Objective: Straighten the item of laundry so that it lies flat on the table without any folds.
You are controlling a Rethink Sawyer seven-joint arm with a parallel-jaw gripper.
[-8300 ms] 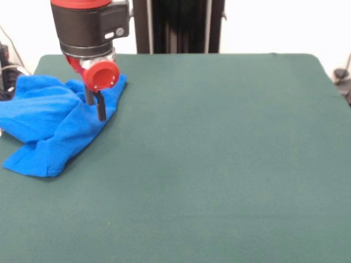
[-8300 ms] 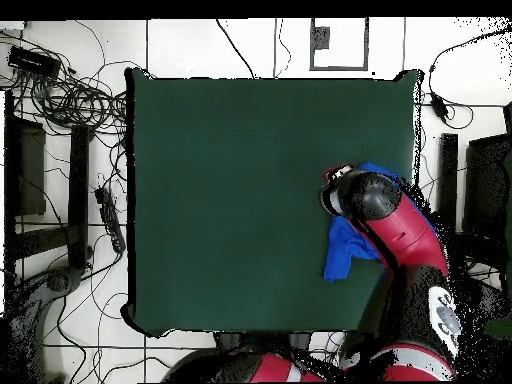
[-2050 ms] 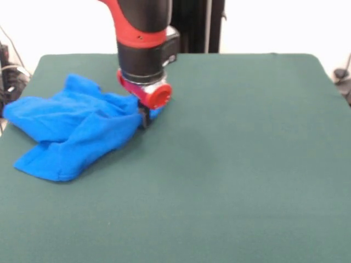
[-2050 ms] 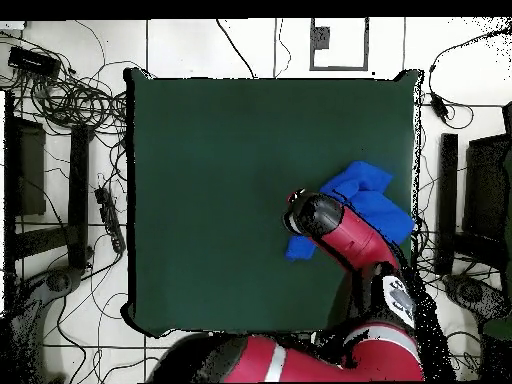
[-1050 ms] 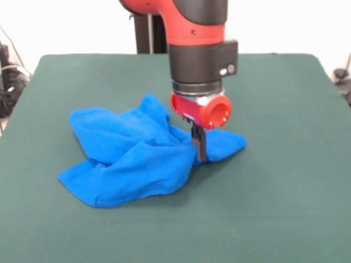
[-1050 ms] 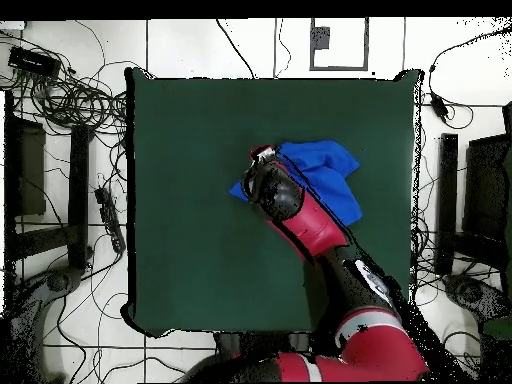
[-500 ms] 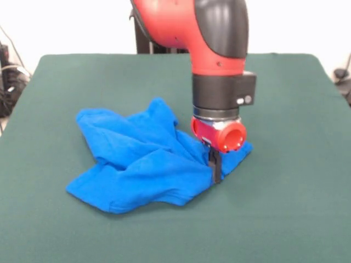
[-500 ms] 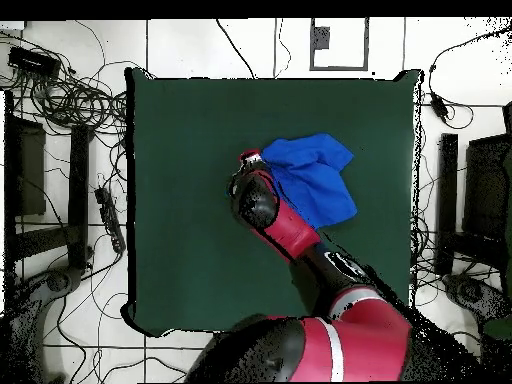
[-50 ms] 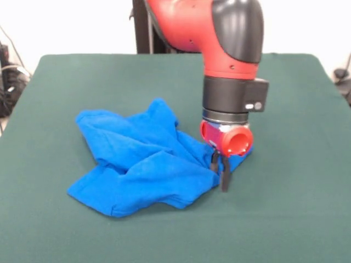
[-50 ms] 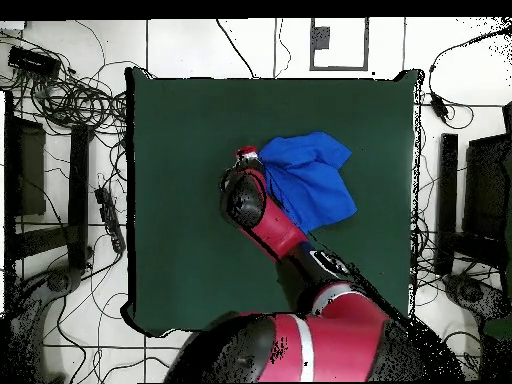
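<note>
In the front view, your end effector (image 9: pixel 221 171) is pinching the right-hand edge of the crumpled blue T-shirt (image 9: pixel 140 163), its fingers closed on the cloth low over the green table (image 9: pixel 296 208); if you are pulling too fast, the thin hem could be slipping free or dragging the heap along still folded. In the overhead view, the shirt is sitting near the table's middle, with bare felt lying open on every side.

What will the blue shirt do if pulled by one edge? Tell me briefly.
The shirt is probably floppy: it lies in soft, bunched folds, so it should drape and trail rather than hold its shape. It looks light, so it would likely slide across the table when dragged. With the end effector at one edge, folds may shift but not all flatten.
</note>
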